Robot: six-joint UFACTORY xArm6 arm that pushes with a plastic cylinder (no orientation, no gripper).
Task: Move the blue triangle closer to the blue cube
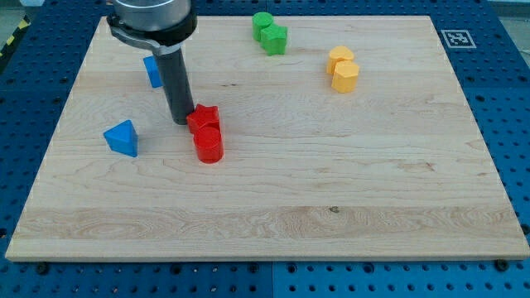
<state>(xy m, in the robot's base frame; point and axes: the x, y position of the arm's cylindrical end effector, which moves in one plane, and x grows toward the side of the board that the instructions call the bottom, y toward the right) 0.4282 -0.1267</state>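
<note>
The arm carries no gripper, so there is no jaw state to report; it ends in a dark rod whose lower end is my tip [181,121]. My tip stands on the wooden tabletop [331,207], just left of the red star-shaped block [203,118] and red cylinder [209,146]. The blue triangle block [122,137] lies to the view's left and slightly below my tip, apart from it. The blue cube [152,70] sits toward the view's top, partly hidden behind the rod. Judgement: the push must run upward and rightward, so my tip should first pass below the triangle.
</note>
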